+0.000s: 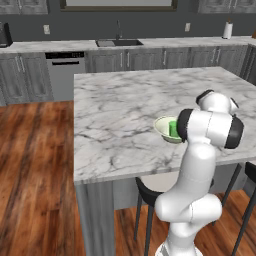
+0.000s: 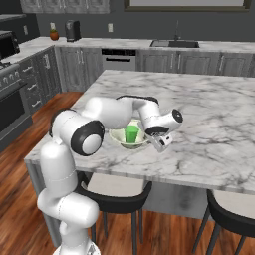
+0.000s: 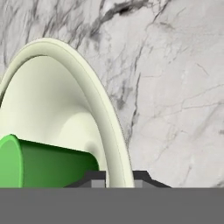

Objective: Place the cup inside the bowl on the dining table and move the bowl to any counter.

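Note:
The green cup (image 2: 132,133) stands inside the pale cream bowl (image 2: 124,137) near the front edge of the marble dining table (image 2: 209,114). My gripper (image 2: 149,134) is at the bowl's right rim, shut on it. In the hand view the two fingertips (image 3: 97,177) sit either side of the bowl (image 3: 65,100) rim, one inside and one outside, with the cup (image 3: 48,164) just left of them. From the left base view my arm hides part of the bowl (image 1: 162,127) and the cup (image 1: 173,129).
The counter (image 1: 60,45) with a sink (image 1: 119,43) runs along the back wall beyond the dining table (image 1: 115,110). Black stools (image 2: 114,189) (image 2: 234,219) stand under the table's front edge. Wooden floor lies open to the left.

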Robot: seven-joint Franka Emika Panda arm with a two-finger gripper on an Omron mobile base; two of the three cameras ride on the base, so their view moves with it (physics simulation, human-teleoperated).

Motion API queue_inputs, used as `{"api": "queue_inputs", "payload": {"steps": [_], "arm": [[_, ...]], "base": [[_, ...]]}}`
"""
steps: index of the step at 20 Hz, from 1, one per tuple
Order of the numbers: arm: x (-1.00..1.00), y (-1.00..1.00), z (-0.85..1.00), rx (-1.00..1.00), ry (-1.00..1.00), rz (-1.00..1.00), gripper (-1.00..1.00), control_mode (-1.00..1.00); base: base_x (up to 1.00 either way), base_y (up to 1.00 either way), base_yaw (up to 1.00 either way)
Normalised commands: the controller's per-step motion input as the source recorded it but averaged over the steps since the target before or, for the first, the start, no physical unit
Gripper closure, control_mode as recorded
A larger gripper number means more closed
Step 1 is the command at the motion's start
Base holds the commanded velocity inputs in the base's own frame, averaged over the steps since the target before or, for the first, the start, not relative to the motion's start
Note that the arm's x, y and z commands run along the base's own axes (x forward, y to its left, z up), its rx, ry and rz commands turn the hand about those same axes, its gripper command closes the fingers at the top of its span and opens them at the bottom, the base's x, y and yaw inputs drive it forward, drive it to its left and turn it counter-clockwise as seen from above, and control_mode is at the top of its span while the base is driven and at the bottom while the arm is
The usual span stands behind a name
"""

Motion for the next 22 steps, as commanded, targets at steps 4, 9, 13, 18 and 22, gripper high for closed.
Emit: {"api": "queue_inputs", "payload": {"steps": [4,9,13,18,22], "arm": [[-0.28,0.06,0.33,0.00,0.00,0.00,1.00,-1.00],[-0.32,0.17,0.40,0.00,0.00,0.00,1.00,-1.00],[-0.35,0.25,0.34,0.00,0.00,0.00,1.00,-1.00],[-0.37,0.31,0.24,0.00,0.00,0.00,1.00,-1.00],[-0.46,0.29,0.25,0.00,0.00,0.00,1.00,-1.00]], "base": [[0.00,0.00,0.00],[0.00,0.00,0.00],[0.00,0.00,0.00],[0.00,0.00,0.00],[0.00,0.00,0.00]]}}
